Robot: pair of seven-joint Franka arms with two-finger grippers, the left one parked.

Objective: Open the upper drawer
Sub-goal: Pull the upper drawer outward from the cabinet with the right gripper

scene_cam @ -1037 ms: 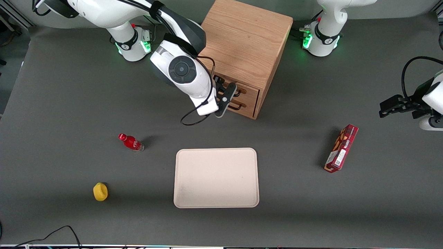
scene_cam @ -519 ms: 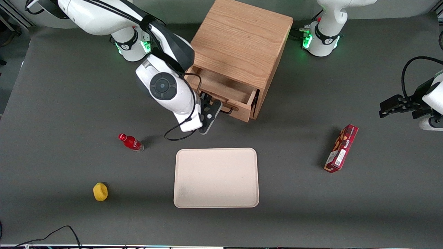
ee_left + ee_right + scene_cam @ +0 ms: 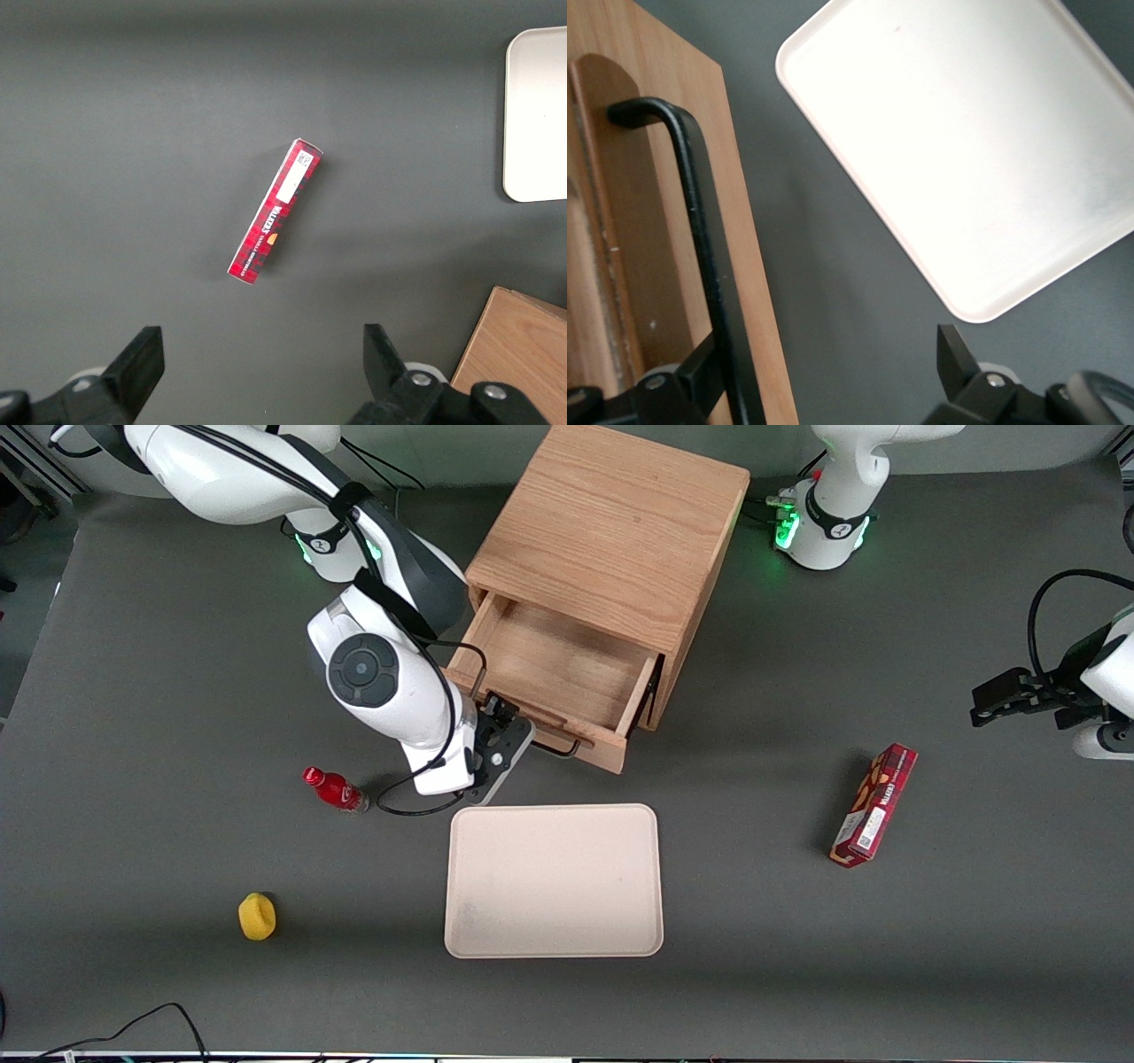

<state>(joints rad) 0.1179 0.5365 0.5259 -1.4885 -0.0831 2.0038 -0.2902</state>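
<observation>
The upper drawer (image 3: pixel 556 682) stands pulled well out of the oak cabinet (image 3: pixel 611 540), its bare wooden floor showing, its front nearer the front camera than the cabinet body. The tool (image 3: pixel 503 746) sits at the black bar handle (image 3: pixel 709 257) on that front. In the right wrist view its fingers (image 3: pixel 957 359) stand spread, one on each side of the bar; whether either pad touches the bar is hard to tell. Just nearer the camera lies a cream tray (image 3: pixel 554 881) on the grey tabletop (image 3: pixel 797 957). A red bottle (image 3: pixel 335 788) lies beside the tool, a yellow object (image 3: pixel 257 916) nearer the camera, and a red box (image 3: pixel 873 804) toward the parked arm's end.
</observation>
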